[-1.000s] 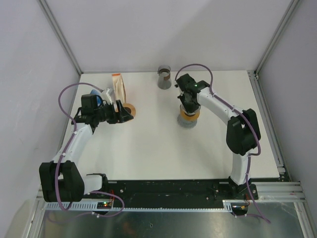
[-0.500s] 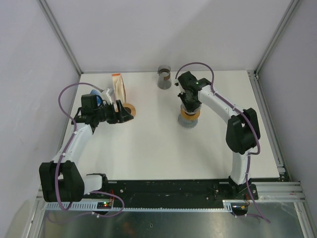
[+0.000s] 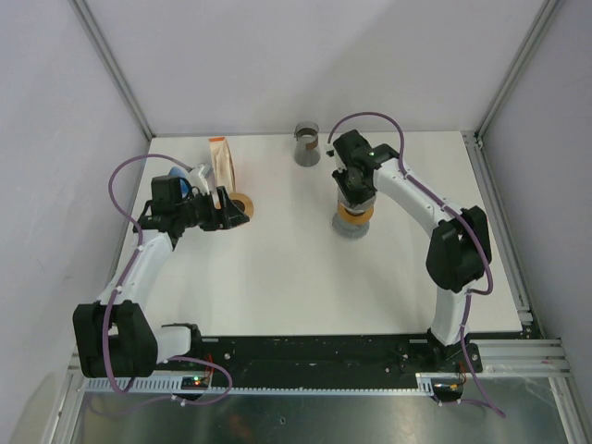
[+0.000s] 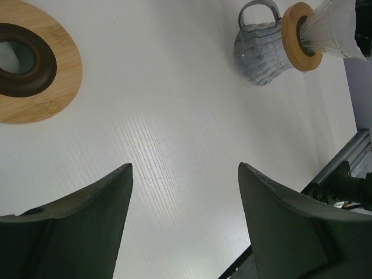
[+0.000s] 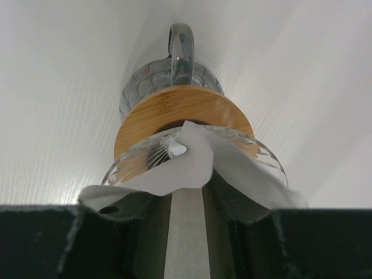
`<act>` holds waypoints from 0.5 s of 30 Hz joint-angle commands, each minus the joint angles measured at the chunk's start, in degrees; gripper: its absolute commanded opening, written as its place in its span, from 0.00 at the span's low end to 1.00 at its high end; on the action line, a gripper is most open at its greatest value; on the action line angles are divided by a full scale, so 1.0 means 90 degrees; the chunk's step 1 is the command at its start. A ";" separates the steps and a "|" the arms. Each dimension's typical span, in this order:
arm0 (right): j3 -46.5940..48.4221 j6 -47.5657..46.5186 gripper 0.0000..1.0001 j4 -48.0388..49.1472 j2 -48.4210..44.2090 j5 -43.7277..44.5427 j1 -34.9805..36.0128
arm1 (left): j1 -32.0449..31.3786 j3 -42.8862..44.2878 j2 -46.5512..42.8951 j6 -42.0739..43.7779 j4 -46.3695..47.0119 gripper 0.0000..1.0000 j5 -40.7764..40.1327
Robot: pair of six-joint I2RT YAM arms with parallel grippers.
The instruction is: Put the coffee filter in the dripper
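R gripper [image 5: 186, 196]: jaws nearly together, narrow gap; a fold of the coffee filter [image 5: 195, 160] runs down into it, can't tell if pinched. Filter is white paper, crumpled, sitting in the top of the dripper [image 5: 142, 158], which is clear ribbed glass w/ a round wooden collar [image 5: 174, 110]. Dripper stands on a grey ribbed jug [image 5: 145, 87] w/ loop handle, on the white table [image 3: 277, 277]. L gripper [image 4: 185, 168]: jaws wide apart, nothing btwn, near a wooden ring [image 4: 55, 75] w/ dark centre. Tan bag [image 3: 220, 159] behind it, label too small to read.
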 commanded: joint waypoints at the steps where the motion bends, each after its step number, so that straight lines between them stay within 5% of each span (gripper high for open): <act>1: 0.0297 -0.0015 0.33 -0.0072 -0.0416 0.0159 0.0045 | -0.0013 0.0242 -0.0201 0.0146 0.0073 0.77 0.0052; 15: 0.0308 -0.0003 0.43 -0.0077 -0.0605 0.0233 0.0122 | -0.0017 0.0239 -0.0202 0.0146 0.0071 0.77 0.0063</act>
